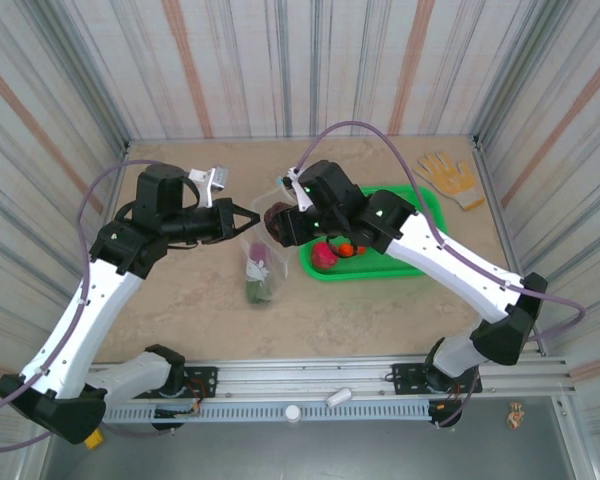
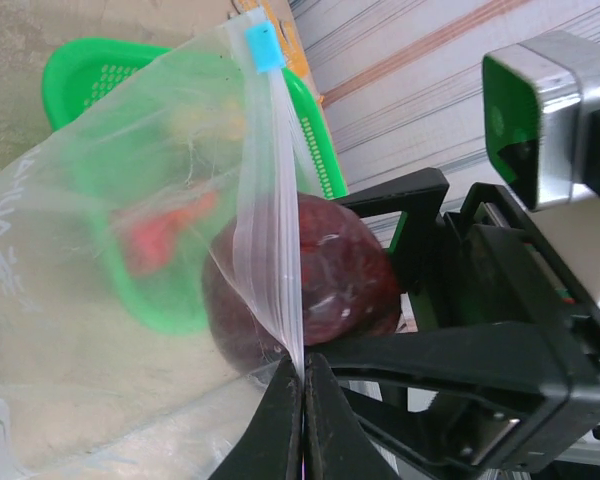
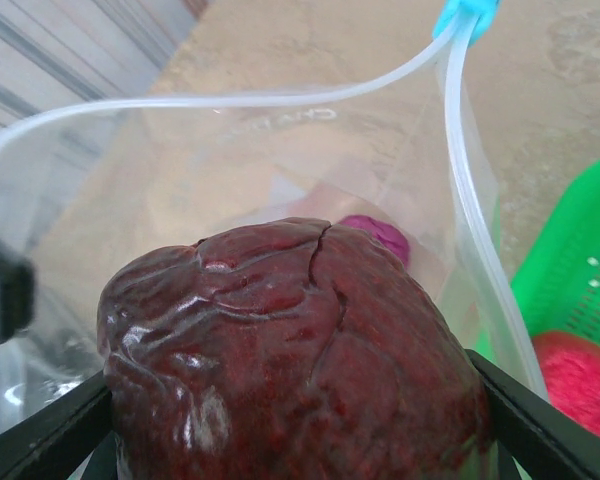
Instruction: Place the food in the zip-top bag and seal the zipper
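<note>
Rim of clear floppy plastic zip-top bag [image 2: 90,300] was pinched tight by left gripper [image 2: 302,395] — right gripper [image 3: 290,435] clamped wrinkled maroon toy fruit [image 3: 290,340] at gaping mouth, room inside.

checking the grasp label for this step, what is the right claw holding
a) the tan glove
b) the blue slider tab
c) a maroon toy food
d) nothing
c, the right claw has its fingers on both sides of the maroon piece, at the open mouth of the zip-top bag, whose rim the left claw pinches.
</note>
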### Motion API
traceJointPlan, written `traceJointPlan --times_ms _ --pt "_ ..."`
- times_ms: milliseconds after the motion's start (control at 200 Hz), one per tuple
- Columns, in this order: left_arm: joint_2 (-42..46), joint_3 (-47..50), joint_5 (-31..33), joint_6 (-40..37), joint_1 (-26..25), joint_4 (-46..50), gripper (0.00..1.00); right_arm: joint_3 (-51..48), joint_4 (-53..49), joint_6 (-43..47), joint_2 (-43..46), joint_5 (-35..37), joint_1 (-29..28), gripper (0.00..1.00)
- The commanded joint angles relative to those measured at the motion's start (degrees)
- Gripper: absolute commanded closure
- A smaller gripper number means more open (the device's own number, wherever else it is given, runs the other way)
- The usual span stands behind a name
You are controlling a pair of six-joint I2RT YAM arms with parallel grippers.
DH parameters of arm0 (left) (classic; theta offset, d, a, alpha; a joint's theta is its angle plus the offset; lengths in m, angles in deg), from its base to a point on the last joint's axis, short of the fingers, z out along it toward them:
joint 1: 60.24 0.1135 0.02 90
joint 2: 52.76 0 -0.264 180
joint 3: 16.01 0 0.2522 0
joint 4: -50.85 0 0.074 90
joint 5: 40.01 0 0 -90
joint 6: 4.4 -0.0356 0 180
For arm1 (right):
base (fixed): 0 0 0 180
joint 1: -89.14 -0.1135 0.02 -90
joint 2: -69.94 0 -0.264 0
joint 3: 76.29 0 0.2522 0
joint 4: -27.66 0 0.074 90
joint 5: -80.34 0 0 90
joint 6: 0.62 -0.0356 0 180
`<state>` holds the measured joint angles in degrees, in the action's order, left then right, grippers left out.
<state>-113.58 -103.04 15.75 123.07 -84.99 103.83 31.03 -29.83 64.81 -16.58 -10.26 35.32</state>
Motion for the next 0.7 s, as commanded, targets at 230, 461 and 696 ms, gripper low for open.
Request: traceJointPlan --times_ms 230,461,696 --pt "0.5 -1.3 0.0 -1.2 0.2 0.1 1.0 6.8 -5.6 3.9 -1.9 5.3 -2.3 0.07" --pt "0.4 -1.3 -0.1 -1.2 0.2 0.1 1.0 7.5 -5.6 4.4 -0.8 5.1 -2.1 0.07" --pt "0.6 0.0 -0.3 -0.9 0.2 -0.7 1.0 7.6 -3.7 5.3 2.8 3.1 -1.7 0.11"
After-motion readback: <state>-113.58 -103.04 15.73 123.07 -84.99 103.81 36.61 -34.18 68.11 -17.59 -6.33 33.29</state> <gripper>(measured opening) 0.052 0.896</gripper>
